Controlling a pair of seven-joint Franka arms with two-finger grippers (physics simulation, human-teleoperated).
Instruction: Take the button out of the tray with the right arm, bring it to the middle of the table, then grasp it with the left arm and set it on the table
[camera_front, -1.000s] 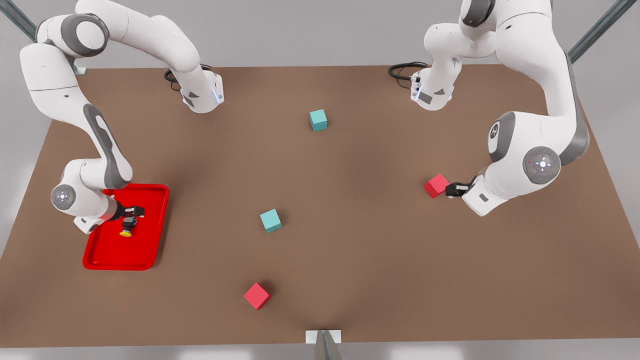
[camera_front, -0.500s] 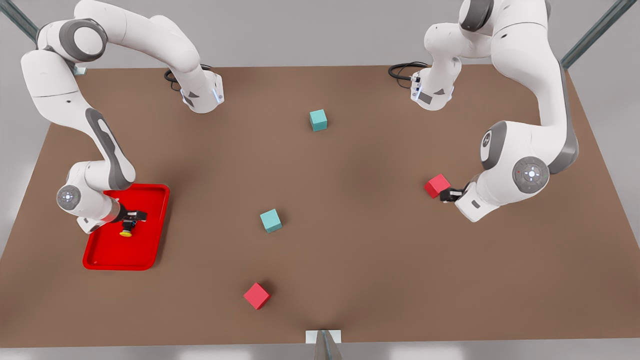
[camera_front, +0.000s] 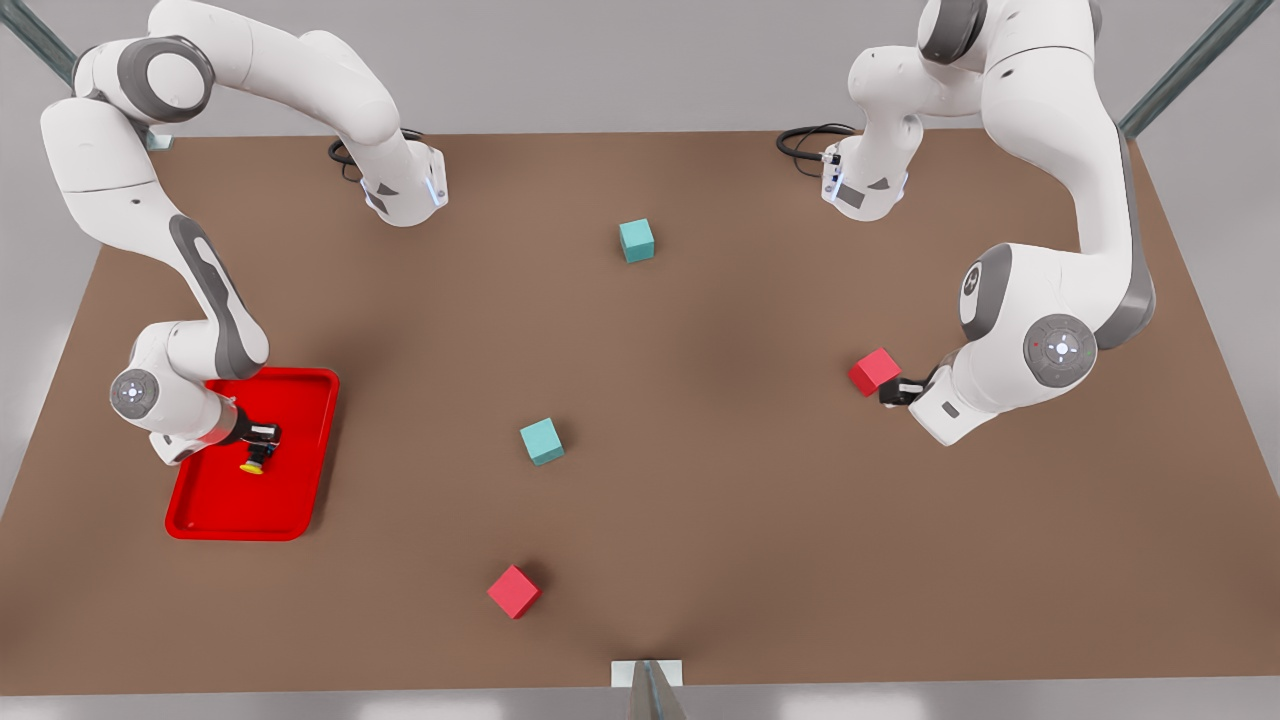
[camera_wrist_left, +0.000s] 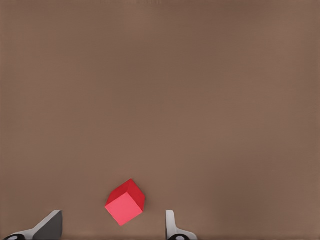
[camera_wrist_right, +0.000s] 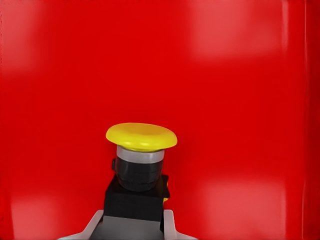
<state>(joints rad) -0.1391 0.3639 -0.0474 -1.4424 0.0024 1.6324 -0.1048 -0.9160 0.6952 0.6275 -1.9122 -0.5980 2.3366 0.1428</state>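
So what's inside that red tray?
Just the button, lying on its side on the tray floor, its dark base between the right gripper's closed fingers. The floor beneath the arm is covered. The left gripper waits, open, by a red cube.

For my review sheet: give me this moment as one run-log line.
phase: grasp in tray | right gripper: shut on button inside tray | left gripper: open, beside red cube, waiting | handover: not yet

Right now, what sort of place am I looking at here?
Likely a simulated tabletop manipulation bench: a bare brown table, two white arms mounted at its far edge, and scattered props: a red tray and coloured cubes, against blank grey surroundings.
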